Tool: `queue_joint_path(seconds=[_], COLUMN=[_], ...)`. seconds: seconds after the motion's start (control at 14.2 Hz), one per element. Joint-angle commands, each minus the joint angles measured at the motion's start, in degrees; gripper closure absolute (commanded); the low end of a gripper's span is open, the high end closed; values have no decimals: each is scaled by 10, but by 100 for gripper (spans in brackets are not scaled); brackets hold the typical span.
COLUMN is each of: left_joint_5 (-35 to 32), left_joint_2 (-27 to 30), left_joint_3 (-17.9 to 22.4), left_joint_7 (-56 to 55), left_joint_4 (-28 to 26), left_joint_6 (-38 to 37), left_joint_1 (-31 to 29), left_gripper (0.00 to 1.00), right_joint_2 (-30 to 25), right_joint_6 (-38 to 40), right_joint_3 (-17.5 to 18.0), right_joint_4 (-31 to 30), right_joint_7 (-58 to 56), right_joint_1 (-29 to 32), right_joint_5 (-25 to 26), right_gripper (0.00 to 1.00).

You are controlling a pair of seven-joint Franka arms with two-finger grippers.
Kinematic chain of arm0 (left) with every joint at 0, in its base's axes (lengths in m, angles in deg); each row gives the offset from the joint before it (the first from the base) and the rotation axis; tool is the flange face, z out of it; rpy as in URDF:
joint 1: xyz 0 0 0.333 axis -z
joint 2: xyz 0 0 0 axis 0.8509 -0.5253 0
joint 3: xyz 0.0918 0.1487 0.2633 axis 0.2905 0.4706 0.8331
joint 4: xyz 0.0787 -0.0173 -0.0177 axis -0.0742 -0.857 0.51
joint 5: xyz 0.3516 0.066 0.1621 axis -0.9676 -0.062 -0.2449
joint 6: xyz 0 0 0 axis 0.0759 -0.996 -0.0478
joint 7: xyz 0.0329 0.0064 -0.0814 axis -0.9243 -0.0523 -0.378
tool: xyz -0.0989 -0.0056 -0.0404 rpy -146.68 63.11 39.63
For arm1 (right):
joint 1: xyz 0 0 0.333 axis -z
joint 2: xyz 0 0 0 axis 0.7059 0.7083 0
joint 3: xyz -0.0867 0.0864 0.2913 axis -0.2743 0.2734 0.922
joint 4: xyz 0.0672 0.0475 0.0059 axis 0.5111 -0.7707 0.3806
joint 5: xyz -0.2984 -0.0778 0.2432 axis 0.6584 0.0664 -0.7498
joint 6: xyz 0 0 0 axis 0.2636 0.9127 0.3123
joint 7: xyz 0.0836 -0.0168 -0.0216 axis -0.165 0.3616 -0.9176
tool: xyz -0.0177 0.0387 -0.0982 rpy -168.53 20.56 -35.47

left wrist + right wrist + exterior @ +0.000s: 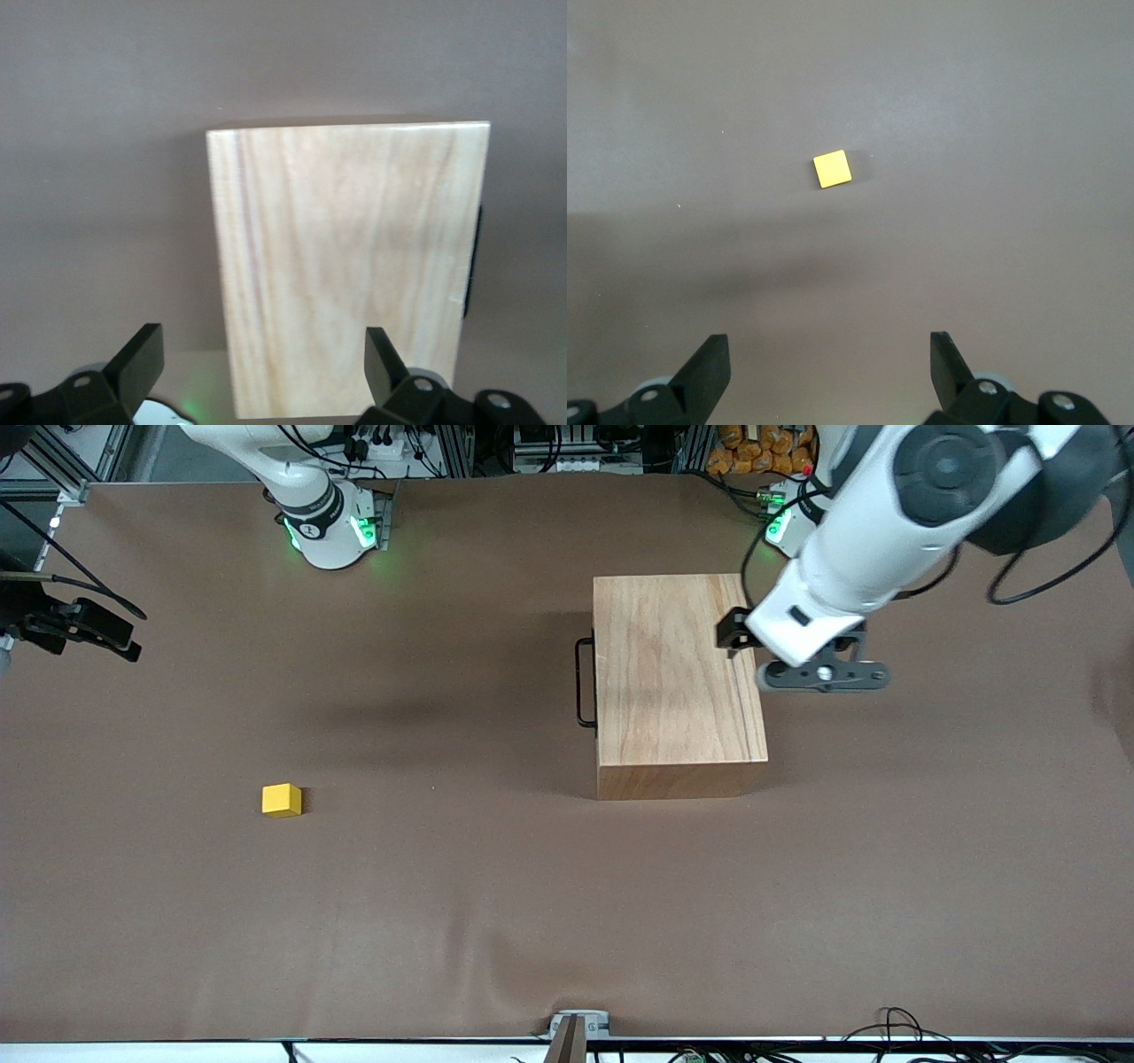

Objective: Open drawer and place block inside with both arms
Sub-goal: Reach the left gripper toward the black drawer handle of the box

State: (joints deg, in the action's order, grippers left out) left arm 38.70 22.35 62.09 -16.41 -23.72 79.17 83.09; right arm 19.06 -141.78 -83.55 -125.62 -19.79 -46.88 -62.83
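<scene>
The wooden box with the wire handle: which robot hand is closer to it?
The left. The left gripper hangs open over the wooden box's edge, away from its handle. The right gripper, also open, is over bare table near the yellow block.

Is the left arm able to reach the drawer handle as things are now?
Probably yes. The left gripper hangs open over the box's edge at the left arm's end, the handle sits on the box's side toward the right arm, and nothing lies between.

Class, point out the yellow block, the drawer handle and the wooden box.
yellow block [282,800], front view, top face.
drawer handle [578,682], front view, long black bar.
wooden box [673,673], front view, middle of its top.
</scene>
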Motion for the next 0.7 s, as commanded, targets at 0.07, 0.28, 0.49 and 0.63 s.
queue_joint_path(seconds=[0.07,0.28,0.49,0.63], left_joint_5=[4,3,-4,-20], left_joint_2=[-59,-98,-135,-161], left_joint_3=[6,8,13,13], left_joint_7=[-123,-215,-298,-346], left_joint_4=[52,58,58,61], left_joint_6=[29,79,127,173], left_joint_1=[77,133,186,207], left_gripper=[0,0,0,0], right_joint_2=[-1,-1,19,24], right_joint_6=[0,4,3,3], right_joint_3=[-3,-3,-3,-3], right_joint_4=[-1,18,54,69], right_joint_7=[3,3,8,7], right_joint_1=[-1,-7,-7,-2], right_joint_5=[5,5,16,16], right_gripper=[0,0,0,0])
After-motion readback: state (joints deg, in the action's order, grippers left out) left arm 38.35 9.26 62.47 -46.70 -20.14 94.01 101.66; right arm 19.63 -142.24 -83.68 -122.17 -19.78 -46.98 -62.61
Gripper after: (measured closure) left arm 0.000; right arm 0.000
